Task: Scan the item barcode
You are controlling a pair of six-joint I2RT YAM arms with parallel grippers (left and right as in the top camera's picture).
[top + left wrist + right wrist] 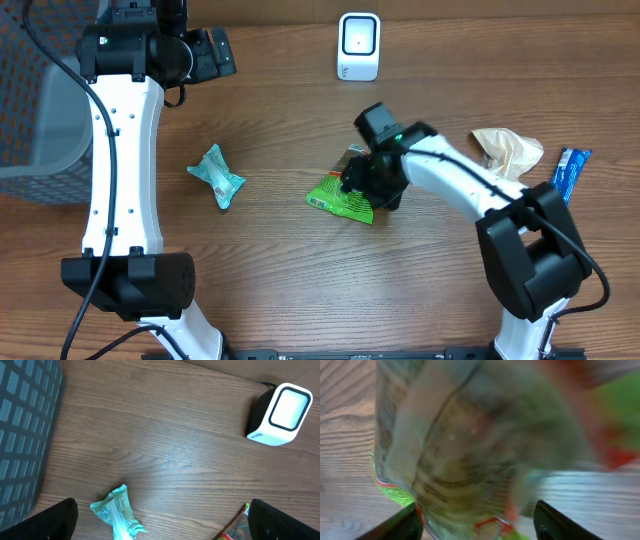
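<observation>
Right gripper [475, 507]: dark fingers stand well apart, the green snack packet [338, 200] filling the gap between them; it cannot be told whether they press on it.
Green snack packet: crinkled, glossy film, bright green with red edging and a paler, see-through panel; bunched up between the right gripper's fingers, one end under the fingers; its contents are too blurred to name.
Left gripper [161, 510]: jaws spread wide, nothing between them; only bare wood beneath.
Barcode scanner [358, 46]: smooth white plastic block with rounded corners and a dark-framed pale window; stands upright ahead of the right gripper, well apart from it; ahead and to the right of the left gripper.
Teal wrapper [119, 515]: small, crumpled foil-like packet, twisted at the ends; just below the left gripper in its wrist view, nearer the left finger.
Mesh basket [40, 120]: grey, grid-patterned walls, rounded rim; to the left of the left gripper; its inside cannot be made out.
Paper bag [507, 150]: beige, crumpled and soft; out to the right of the right gripper, beside its arm.
Blue packet [571, 170]: narrow, shiny strip, just right of the paper bag.
Table [280, 110]: brown wood grain, matte.
</observation>
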